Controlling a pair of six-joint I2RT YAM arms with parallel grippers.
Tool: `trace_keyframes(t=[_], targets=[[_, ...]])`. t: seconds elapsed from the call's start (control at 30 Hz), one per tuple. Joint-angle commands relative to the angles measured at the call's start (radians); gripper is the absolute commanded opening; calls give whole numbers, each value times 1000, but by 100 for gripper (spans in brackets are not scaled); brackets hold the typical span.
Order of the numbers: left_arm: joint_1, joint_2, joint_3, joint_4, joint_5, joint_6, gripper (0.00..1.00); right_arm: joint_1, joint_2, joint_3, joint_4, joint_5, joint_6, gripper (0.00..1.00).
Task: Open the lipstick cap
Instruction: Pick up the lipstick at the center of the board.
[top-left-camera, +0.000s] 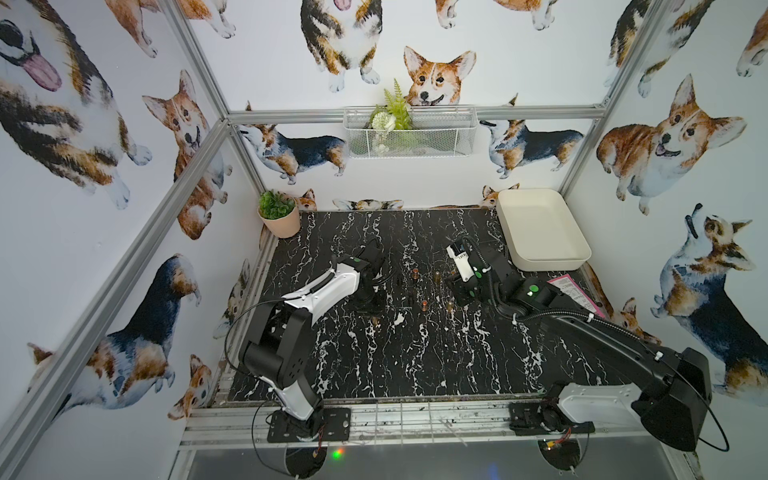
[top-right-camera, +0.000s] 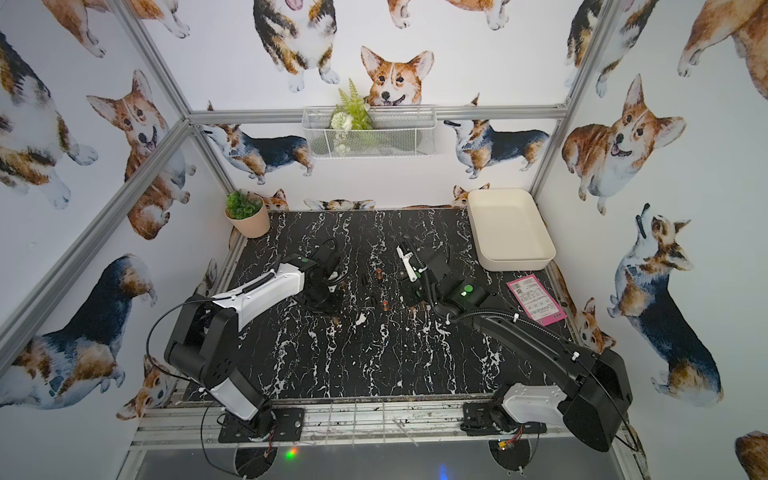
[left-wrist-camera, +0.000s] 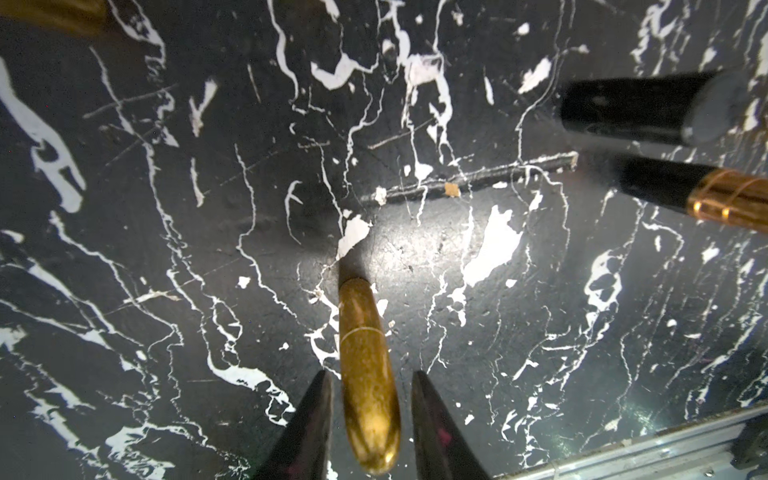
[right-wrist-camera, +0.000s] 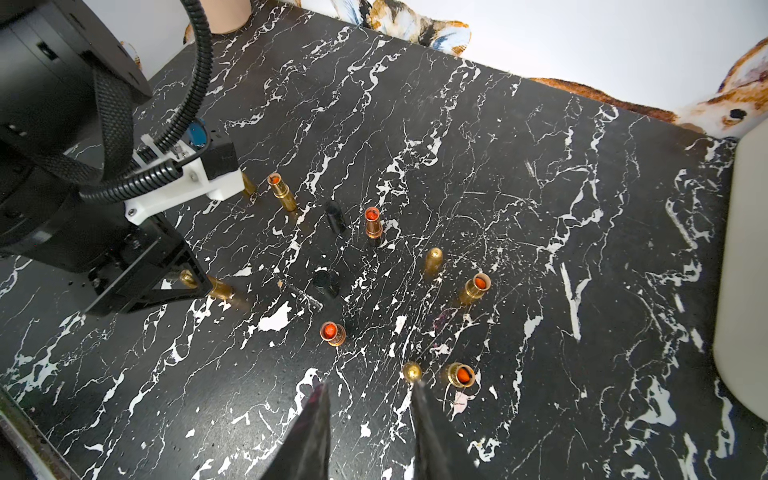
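Note:
A gold lipstick (left-wrist-camera: 361, 316) with its cap on appears to stand upright on the black marble table (left-wrist-camera: 208, 208). My left gripper (left-wrist-camera: 372, 376) is open and straddles its upper part, with a thin gap showing on each side. In the right wrist view the same lipstick (right-wrist-camera: 216, 287) pokes out from under the left gripper. In a top view it shows as a gold spot (top-left-camera: 376, 322). My right gripper (right-wrist-camera: 369, 384) is open with nothing in it. It hovers over bare table beside a gold cap (right-wrist-camera: 412, 371) and an uncapped lipstick (right-wrist-camera: 460, 375).
Several uncapped orange-red lipsticks (right-wrist-camera: 372, 224), black caps (right-wrist-camera: 334, 216) and gold caps (right-wrist-camera: 432, 259) stand between the arms. A black cap (left-wrist-camera: 648, 108) and a black-and-copper lipstick (left-wrist-camera: 706, 195) lie near the left gripper. A cream tray (top-left-camera: 540, 228), a potted plant (top-left-camera: 278, 216) and a pink paper (top-left-camera: 577, 295) sit at the edges.

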Motion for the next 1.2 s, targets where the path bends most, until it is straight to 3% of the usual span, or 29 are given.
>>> trace_keyframes(t=[0.0,0.3,0.5,0.67,0.8,1.17], targets=[[2,0,2,-7,-14,7,33,1,-4,-3,36,16,-11,35],[2,10,5,-11,-10,11,25,1,-13,-9,36,20,-10,35],[2,-4,11,-21,-29,10,12,1,-10,-9,35,18,-9,35],[2,-49,60,-73,-25,15,11,2,-14,-9,33,-33,-17,35],[2,-88,134,-128,27,12,11,6,-32,-22,47,-94,-30,35],[-46,-83,441,-315,330,58,12,32,-66,-5,-2,-333,-103,38]])
